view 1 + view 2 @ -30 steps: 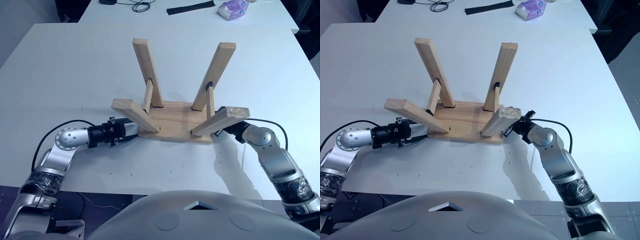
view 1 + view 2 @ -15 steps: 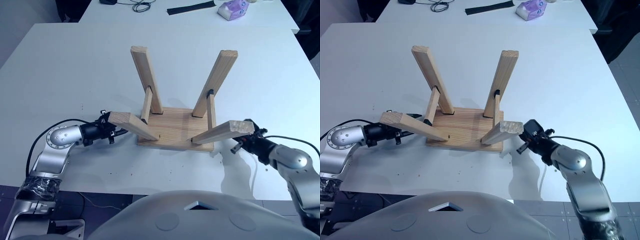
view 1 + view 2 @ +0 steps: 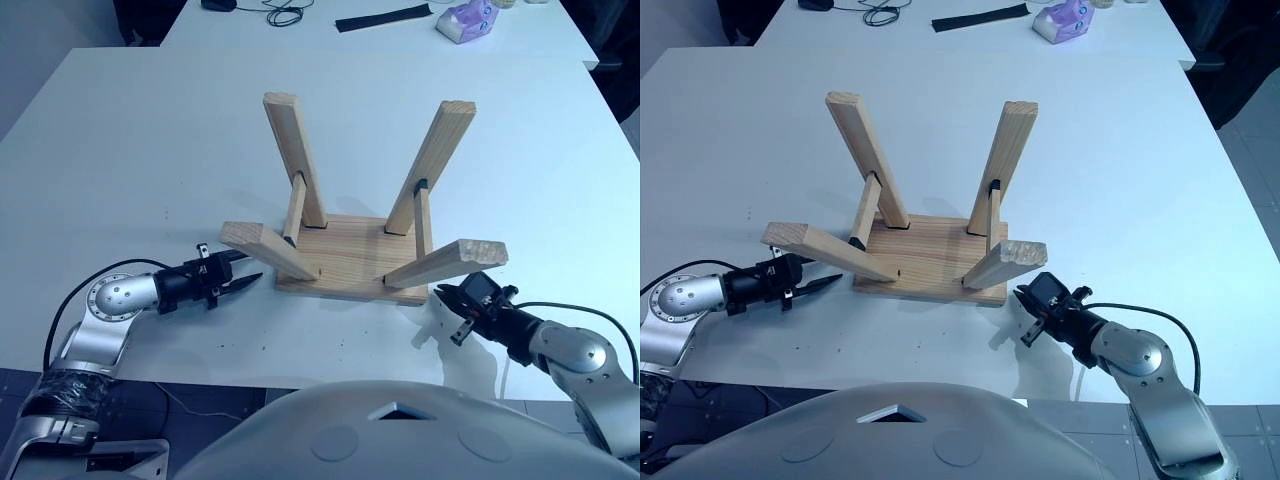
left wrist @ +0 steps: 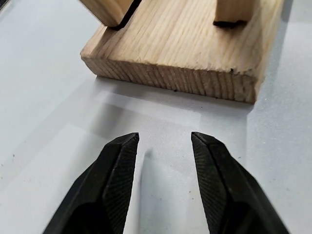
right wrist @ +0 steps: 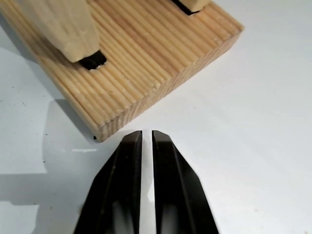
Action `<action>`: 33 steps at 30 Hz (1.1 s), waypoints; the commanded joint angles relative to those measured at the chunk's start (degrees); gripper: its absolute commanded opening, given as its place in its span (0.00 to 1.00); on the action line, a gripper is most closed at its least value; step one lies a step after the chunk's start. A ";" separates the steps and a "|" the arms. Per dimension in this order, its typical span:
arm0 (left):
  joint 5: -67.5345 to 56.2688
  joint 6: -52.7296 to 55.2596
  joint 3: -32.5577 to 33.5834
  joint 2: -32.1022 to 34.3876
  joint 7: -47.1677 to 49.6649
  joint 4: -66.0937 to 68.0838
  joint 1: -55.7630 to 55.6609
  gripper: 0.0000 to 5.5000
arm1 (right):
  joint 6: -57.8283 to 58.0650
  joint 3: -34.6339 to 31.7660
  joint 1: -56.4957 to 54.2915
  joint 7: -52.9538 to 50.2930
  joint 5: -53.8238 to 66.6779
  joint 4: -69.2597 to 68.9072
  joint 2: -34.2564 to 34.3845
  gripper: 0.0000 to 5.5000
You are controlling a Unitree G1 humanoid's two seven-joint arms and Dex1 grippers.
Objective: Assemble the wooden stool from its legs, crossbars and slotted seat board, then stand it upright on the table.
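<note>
The wooden stool lies upside down, its seat board (image 3: 350, 262) flat on the white table (image 3: 130, 150). Several legs splay upward from it, such as the far left leg (image 3: 295, 155) and the near right leg (image 3: 445, 262). Thin crossbars (image 3: 294, 205) join leg pairs. My left gripper (image 3: 243, 272) is open, low over the table just off the board's left end (image 4: 195, 44), under the near left leg (image 3: 265, 248). My right gripper (image 3: 443, 296) is shut with nothing in it, by the board's near right corner (image 5: 141, 53).
Both arms lie close to the table's front edge. A second table behind holds a black strap (image 3: 382, 17), a purple pack (image 3: 466, 20) and cables (image 3: 283, 12). Open tabletop lies to the stool's left, right and far side.
Both grippers have drawn back from the seat board's ends toward the table's front edge. The stool has slid a little toward that edge and still stands on its seat board.
</note>
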 commanded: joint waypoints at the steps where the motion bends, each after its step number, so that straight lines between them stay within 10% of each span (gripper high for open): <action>1: 3.95 -0.90 -4.10 0.44 -1.35 -0.63 3.57 0.37 | -0.97 0.74 -0.03 0.11 -0.42 0.54 -1.06 0.07; 33: -1.46 5.21 -6.08 1.54 -3.52 -8.85 1.54 0.20 | 0.01 6.14 -2.63 -2.98 -0.15 -2.53 0.26 0.06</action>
